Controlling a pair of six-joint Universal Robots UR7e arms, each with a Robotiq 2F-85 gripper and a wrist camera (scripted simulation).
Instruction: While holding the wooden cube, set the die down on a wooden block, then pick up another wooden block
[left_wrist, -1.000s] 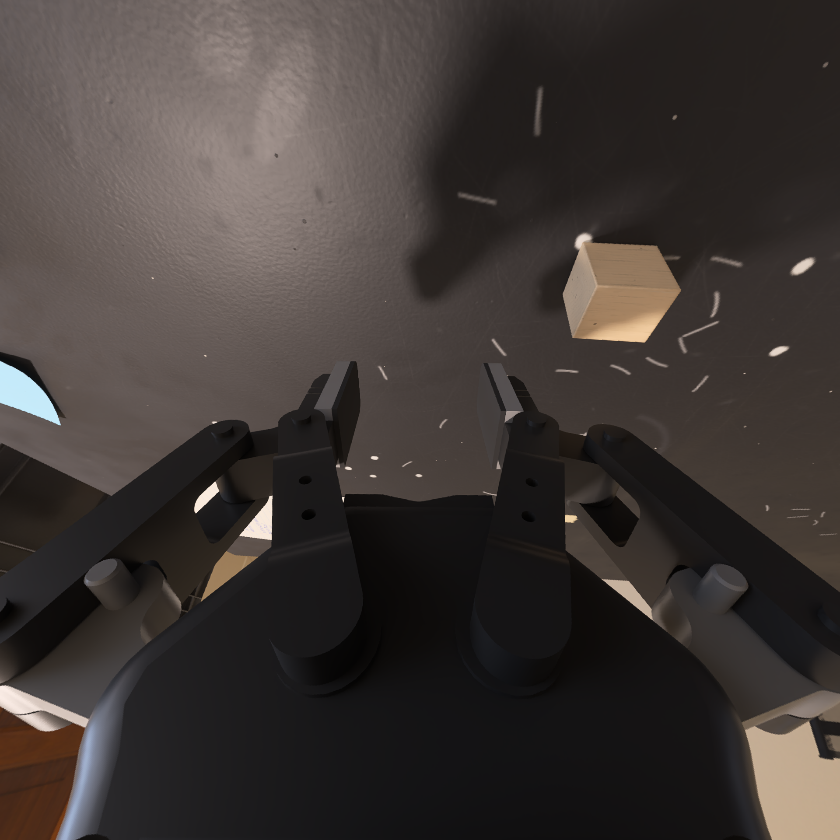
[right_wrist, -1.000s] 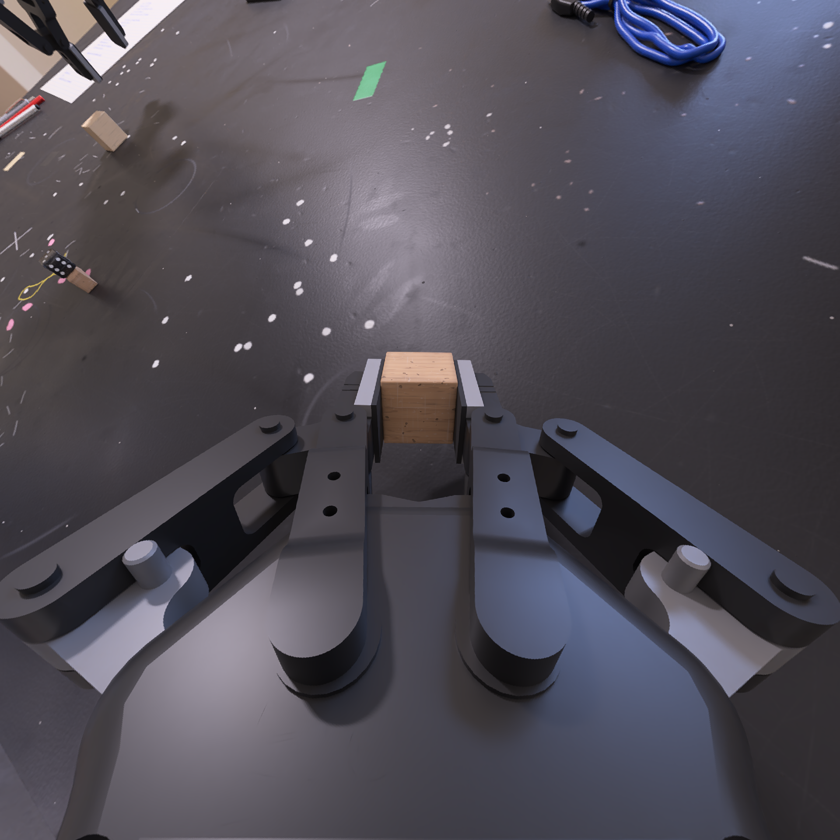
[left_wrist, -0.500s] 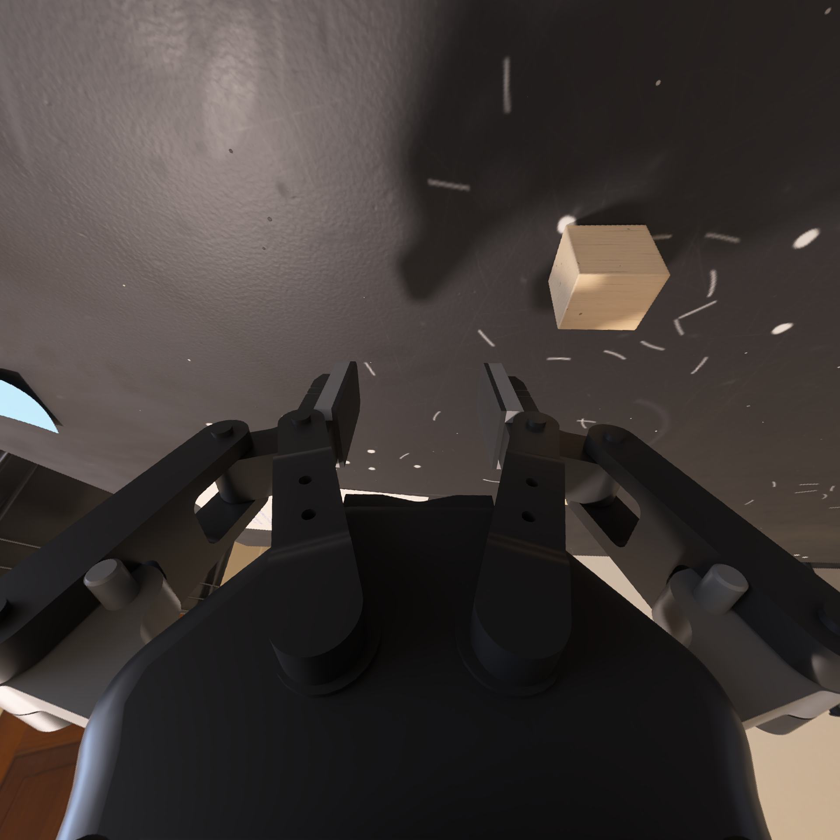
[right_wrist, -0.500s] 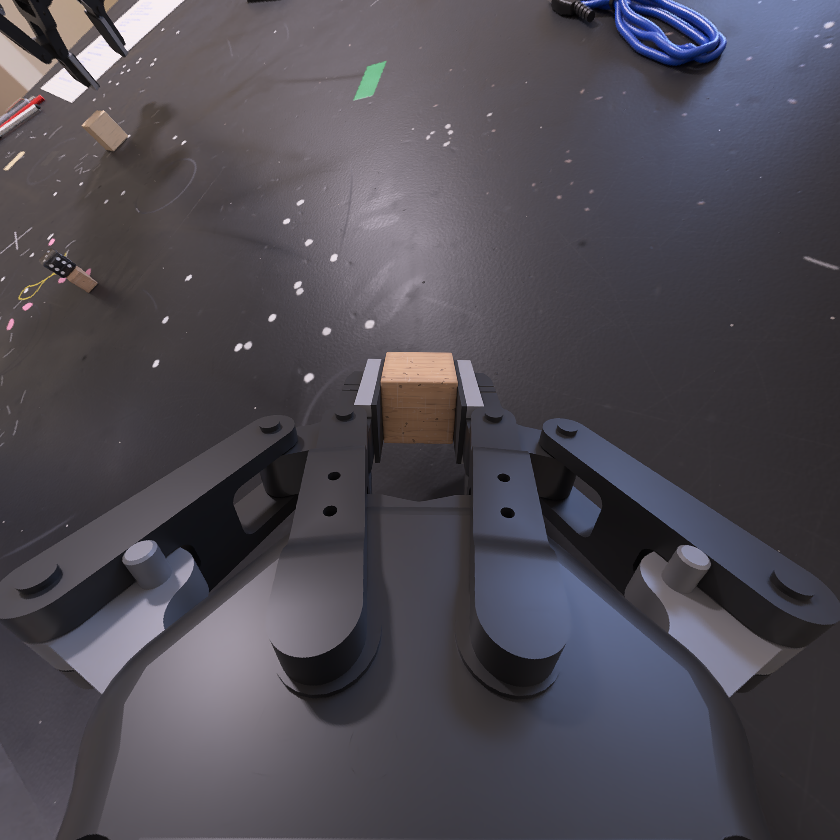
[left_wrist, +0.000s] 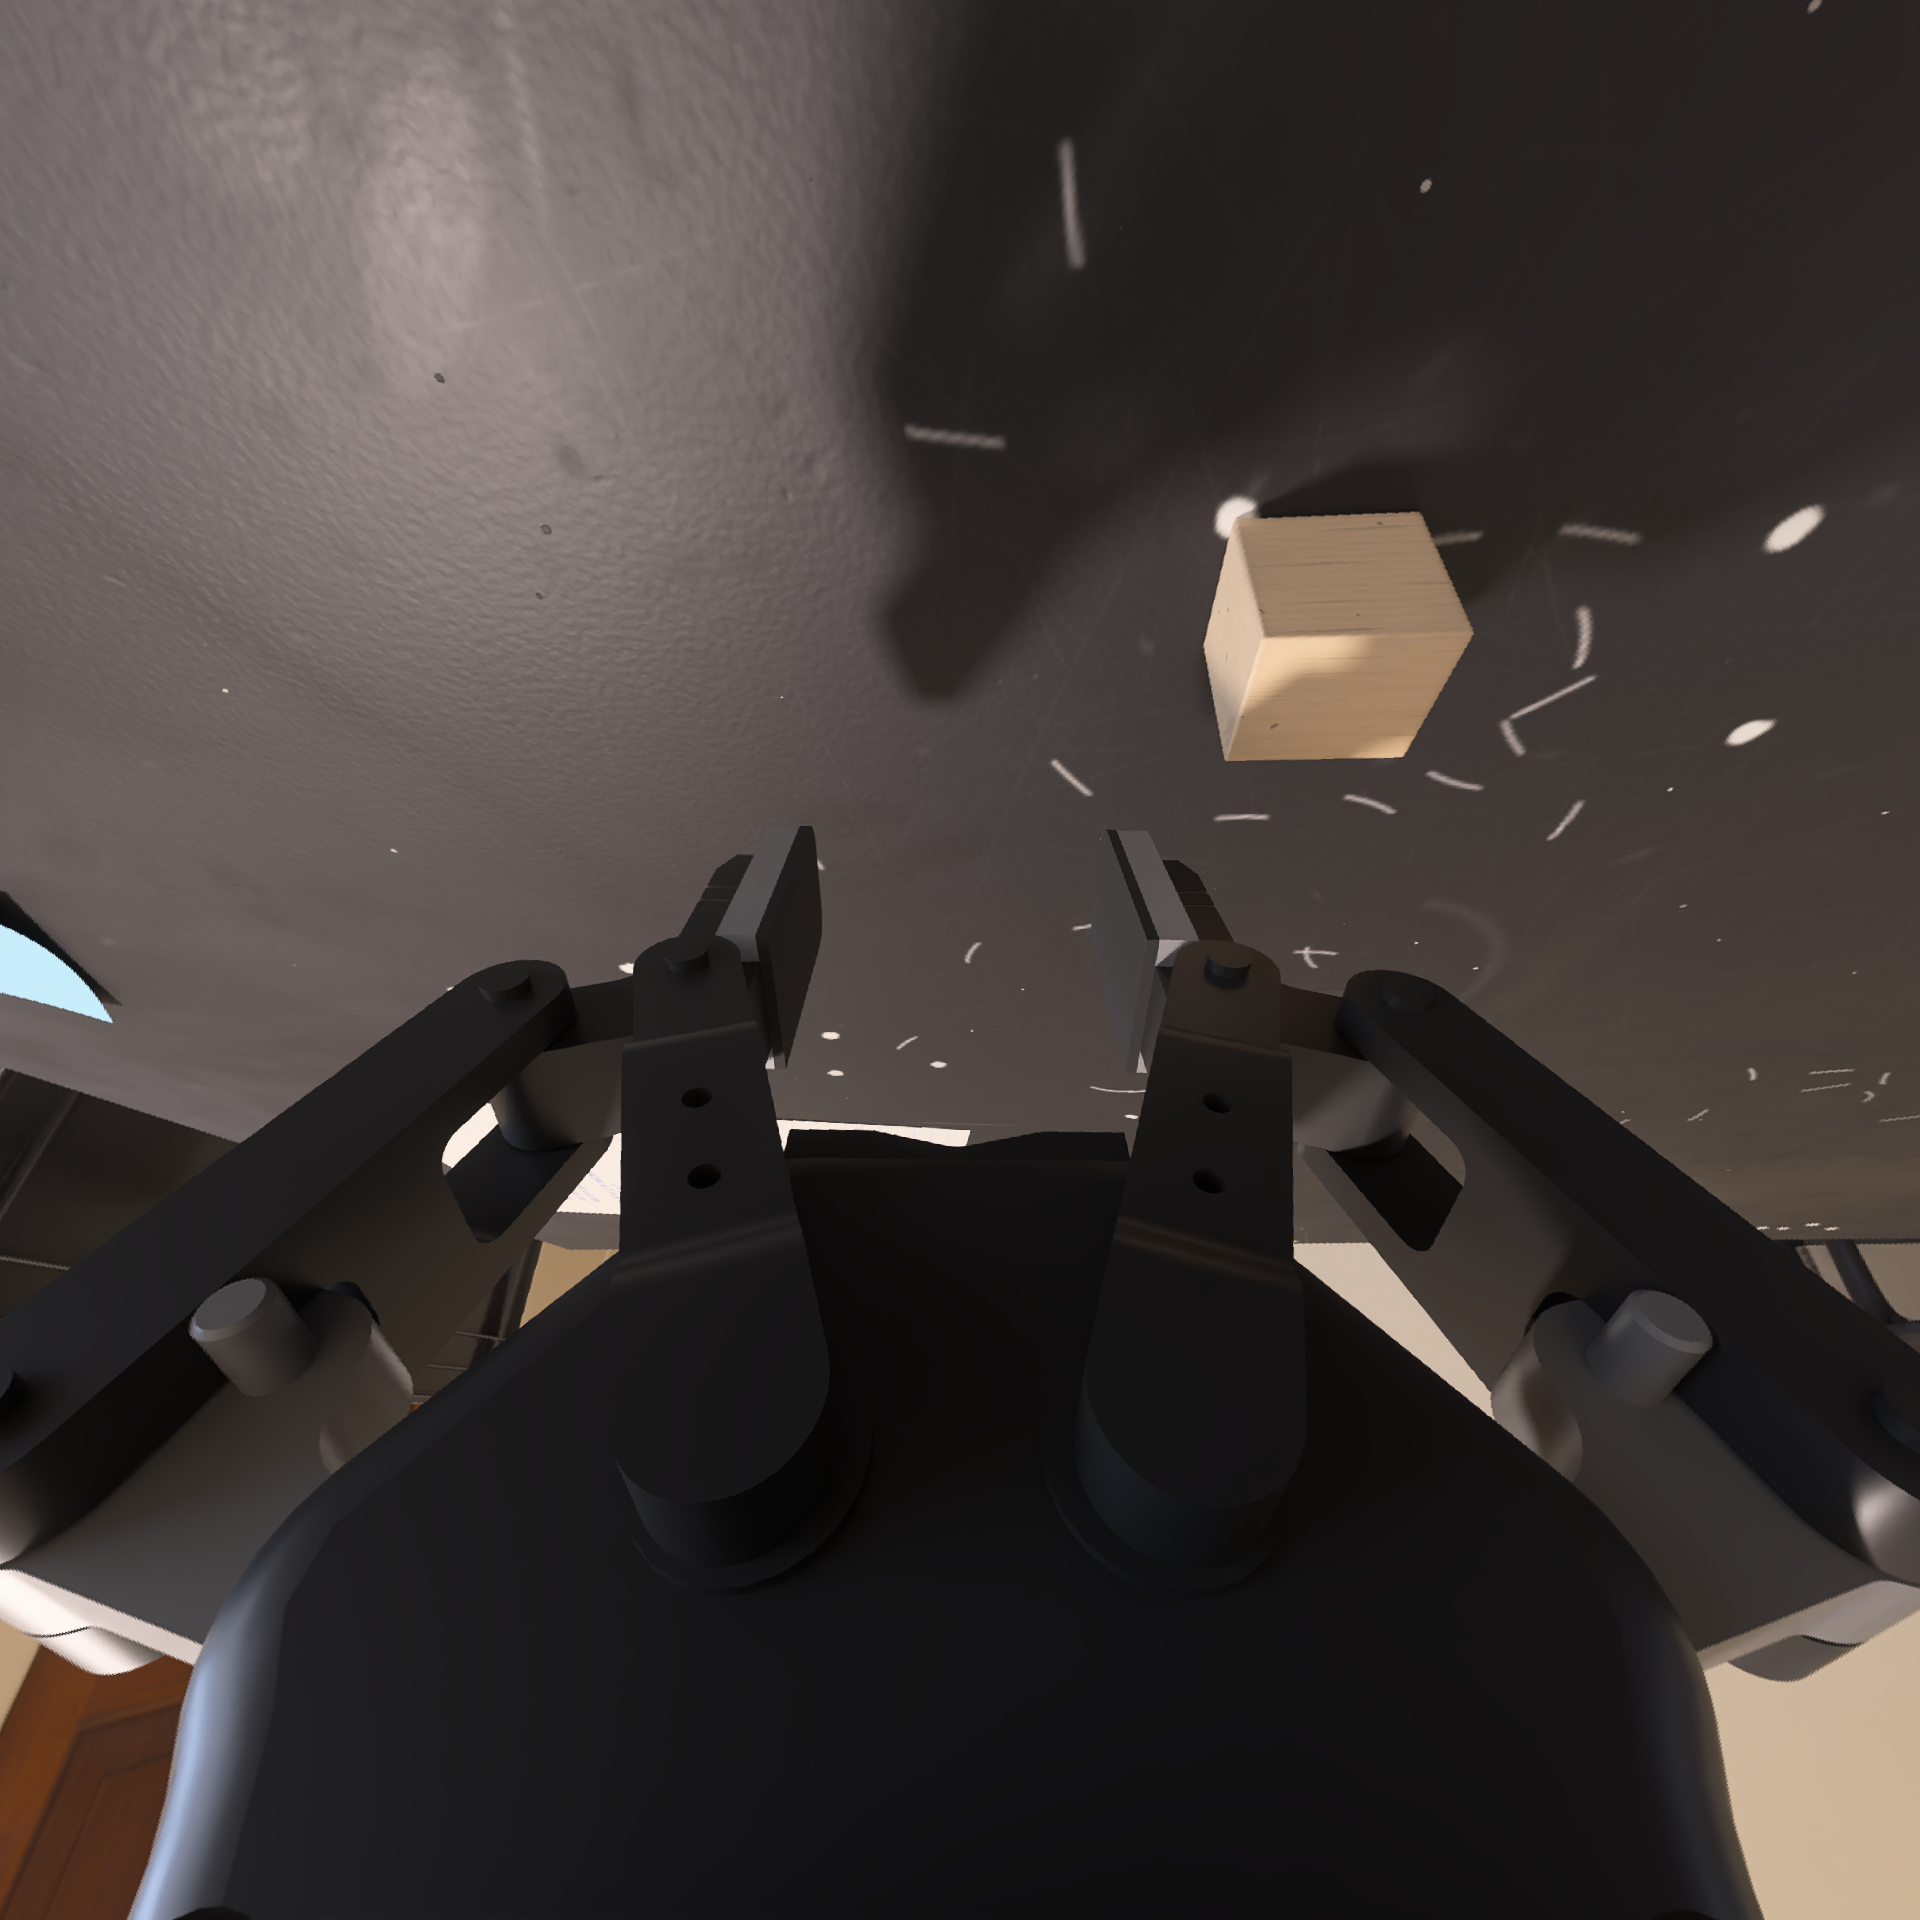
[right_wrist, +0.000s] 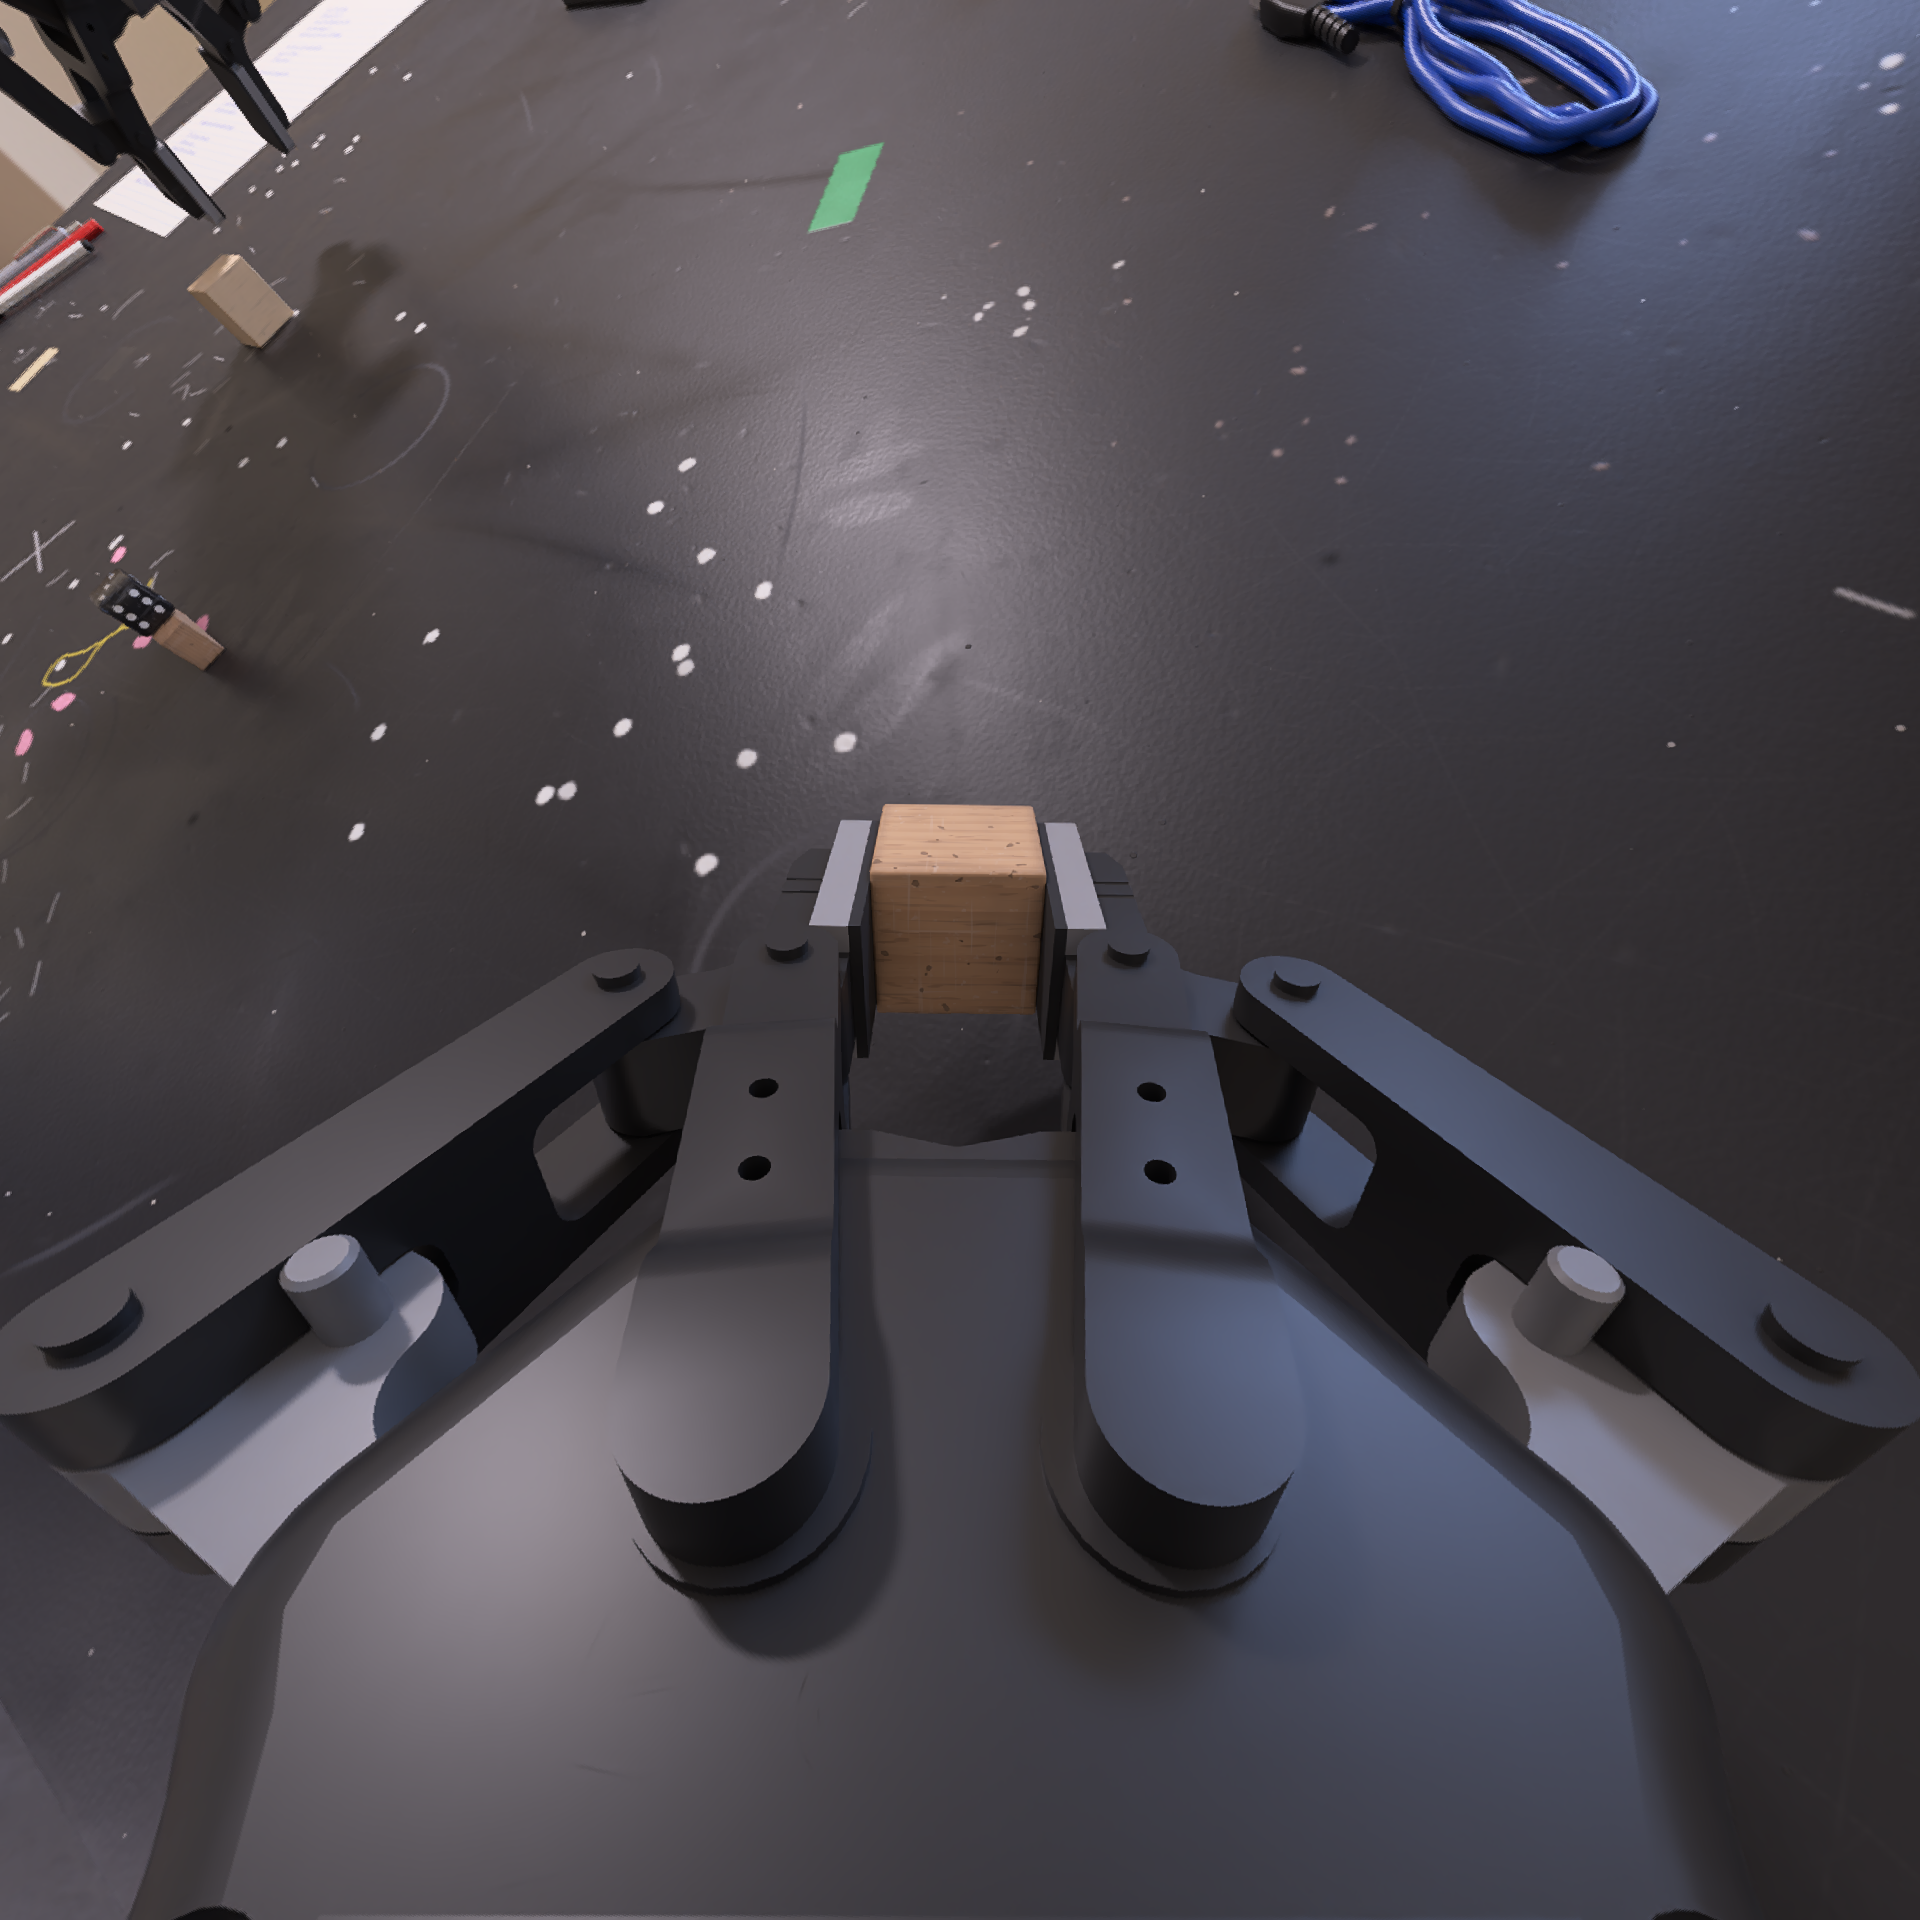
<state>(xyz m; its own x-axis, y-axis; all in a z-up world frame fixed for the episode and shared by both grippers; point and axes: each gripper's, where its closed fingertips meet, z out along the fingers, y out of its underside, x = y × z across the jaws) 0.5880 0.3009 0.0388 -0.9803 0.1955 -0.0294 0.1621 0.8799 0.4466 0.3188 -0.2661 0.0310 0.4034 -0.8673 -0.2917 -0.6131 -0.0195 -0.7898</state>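
Ahead and to the right of the left gripper (left_wrist: 956, 935) sits the pale wooden block (left_wrist: 1335, 634) — that offset is what the coming pick likely turns on. The block rests on the dark table (left_wrist: 520, 468), apart from the fingertips, one corner edge turned toward the camera; it is roughly cubic, so no clear long axis. Left fingers are spread with nothing between them. The left wrist looks down at the tabletop, hovering above it, not yet over the block.

Right gripper (right_wrist: 956, 914) is clamped on the wooden cube (right_wrist: 956, 904), pads flat on two opposite faces, held above the table mid-surface. It is pitched forward and down.

Far left in the right wrist view, the die (right_wrist: 135, 606) is on top of a second wooden block (right_wrist: 192, 637) — looks already placed. The pale block (right_wrist: 241, 299) lies beyond, ahead and to the right of the left fingertips (right_wrist: 177, 145), so the left arm is by far the nearer one. A blue cable (right_wrist: 1517, 83) and green tape strip (right_wrist: 847, 187) lie well away.
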